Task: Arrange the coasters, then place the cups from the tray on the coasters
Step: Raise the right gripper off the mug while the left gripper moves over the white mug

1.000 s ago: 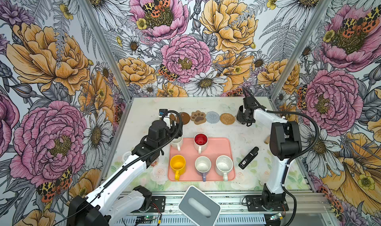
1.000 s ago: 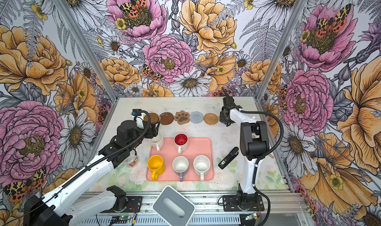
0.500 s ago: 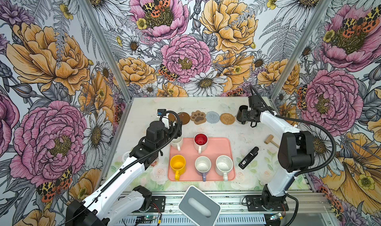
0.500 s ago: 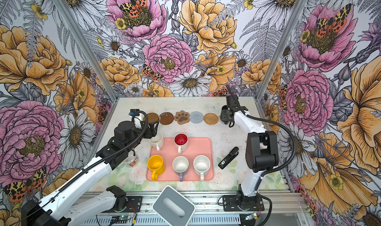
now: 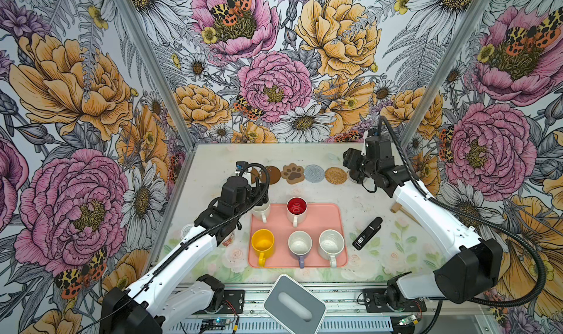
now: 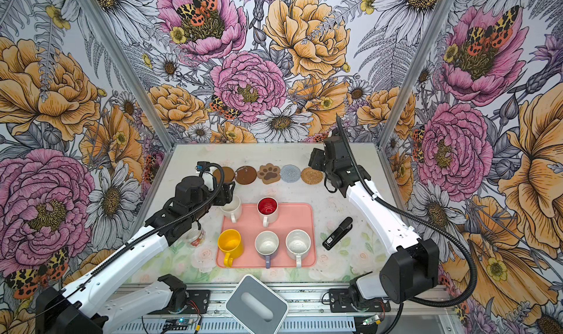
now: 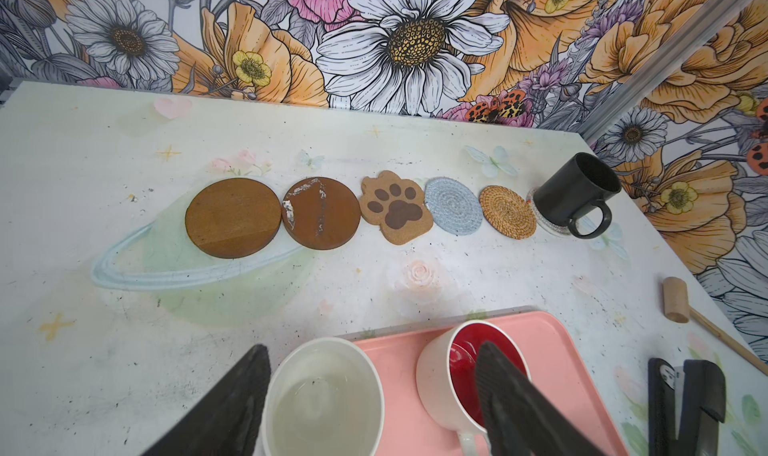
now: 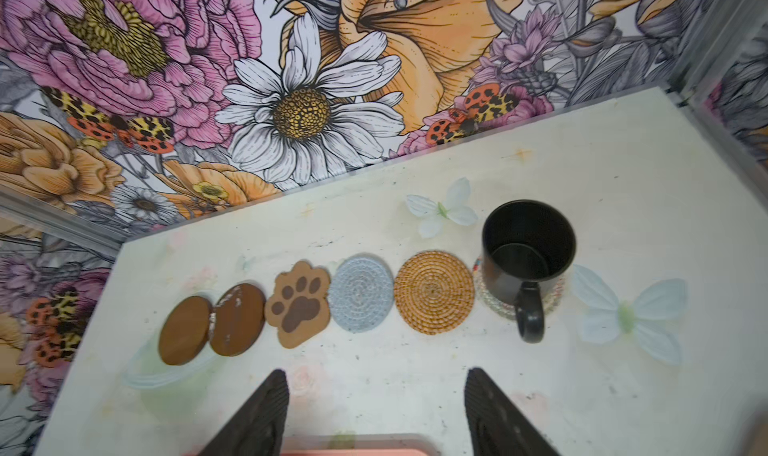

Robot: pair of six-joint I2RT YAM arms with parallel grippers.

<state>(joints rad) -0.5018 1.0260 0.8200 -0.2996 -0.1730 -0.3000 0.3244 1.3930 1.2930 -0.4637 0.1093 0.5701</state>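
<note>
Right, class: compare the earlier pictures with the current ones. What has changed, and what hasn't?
The right tool has opened, let go of the black mug and drawn back, its elbow swinging out to the right; the mug stands on the clear coaster. Unchanged: the left tool open above the cream mug, the other mugs on the tray, the coaster row.

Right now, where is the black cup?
In the right wrist view, the black cup stands upright on the clear lacy coaster, at the end of the row on the right arm's side, right beside the tan rattan coaster.
</note>
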